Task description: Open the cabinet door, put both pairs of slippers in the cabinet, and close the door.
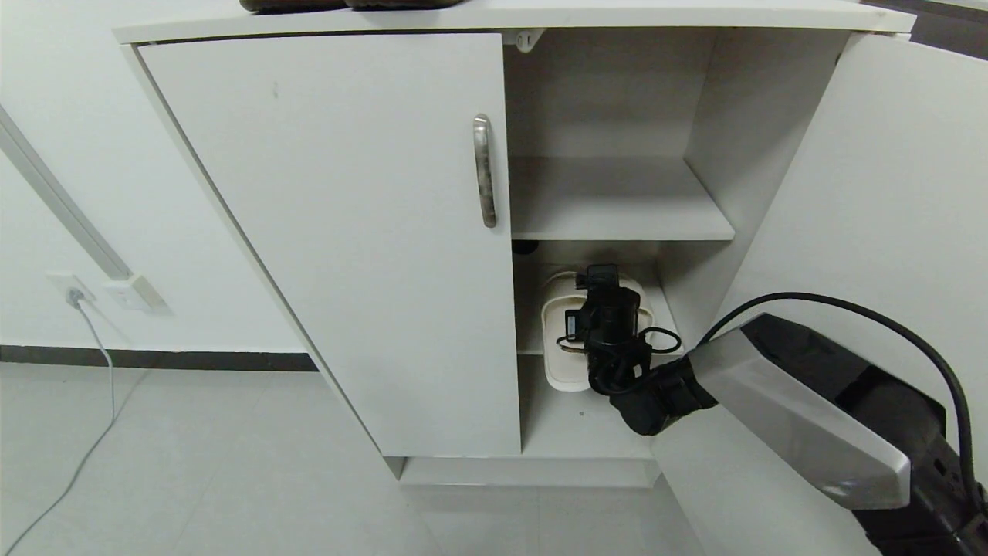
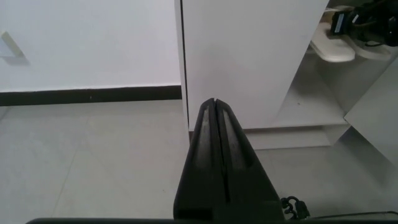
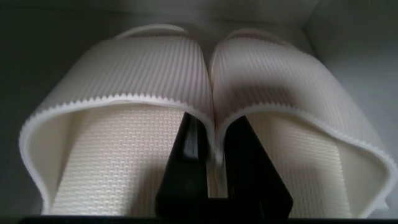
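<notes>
Cream ribbed slippers were pinched together in the right hand; they were best laid flat in the white cabinet before release.

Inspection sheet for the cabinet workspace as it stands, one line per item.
Surface: lower shelf of the white cabinet; right door open, left door closed.
Job's things: white slippers in the lower compartment; two dark things on the cabinet top, likely the other pair.
Clutter: nothing seen.
Tools: right tool shut on the white slippers' adjoining inner walls; left tool shut, over the floor.
Cables: grey cable from wall socket across the floor; black cable looping over the right arm.
Surroundings: white wall, dark skirting.
</notes>
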Controlling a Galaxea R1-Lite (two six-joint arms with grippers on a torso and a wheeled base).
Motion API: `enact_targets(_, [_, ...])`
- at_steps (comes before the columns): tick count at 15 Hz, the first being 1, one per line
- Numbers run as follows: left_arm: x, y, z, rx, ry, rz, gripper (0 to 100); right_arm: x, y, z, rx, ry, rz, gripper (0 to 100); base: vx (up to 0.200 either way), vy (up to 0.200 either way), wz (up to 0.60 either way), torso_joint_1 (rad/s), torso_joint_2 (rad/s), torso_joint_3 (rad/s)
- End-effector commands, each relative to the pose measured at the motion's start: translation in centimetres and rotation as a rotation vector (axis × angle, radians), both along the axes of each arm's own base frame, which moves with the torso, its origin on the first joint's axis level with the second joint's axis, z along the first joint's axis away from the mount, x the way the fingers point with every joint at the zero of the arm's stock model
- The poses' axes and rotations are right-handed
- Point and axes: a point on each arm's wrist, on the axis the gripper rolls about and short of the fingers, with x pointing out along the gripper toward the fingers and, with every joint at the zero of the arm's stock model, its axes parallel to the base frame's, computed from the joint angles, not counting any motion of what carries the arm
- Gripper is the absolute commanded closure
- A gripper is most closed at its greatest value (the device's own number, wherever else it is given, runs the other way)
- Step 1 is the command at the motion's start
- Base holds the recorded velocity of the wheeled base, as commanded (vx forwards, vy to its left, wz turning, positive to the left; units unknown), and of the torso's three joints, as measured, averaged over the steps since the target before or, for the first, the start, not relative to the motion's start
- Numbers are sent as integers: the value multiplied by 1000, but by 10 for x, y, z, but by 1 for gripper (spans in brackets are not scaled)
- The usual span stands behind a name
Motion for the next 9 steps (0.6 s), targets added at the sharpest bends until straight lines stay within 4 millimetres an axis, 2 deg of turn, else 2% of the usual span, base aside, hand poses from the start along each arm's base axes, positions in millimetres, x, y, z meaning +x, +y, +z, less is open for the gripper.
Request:
enact_targets(1, [0, 0, 0, 0, 1, 0, 100, 10, 0, 1, 5, -6, -10, 100, 0, 0, 0, 0, 0, 0])
enact_targets(6, [0, 0, 0, 0, 1, 0, 100, 22, -6, 15, 17, -21, -19, 100, 0, 0, 0, 0, 0, 0])
enact_targets(9, [0, 0, 0, 0, 1, 0, 100, 24, -6, 10, 10, -11, -20, 100, 0, 0, 0, 0, 0, 0])
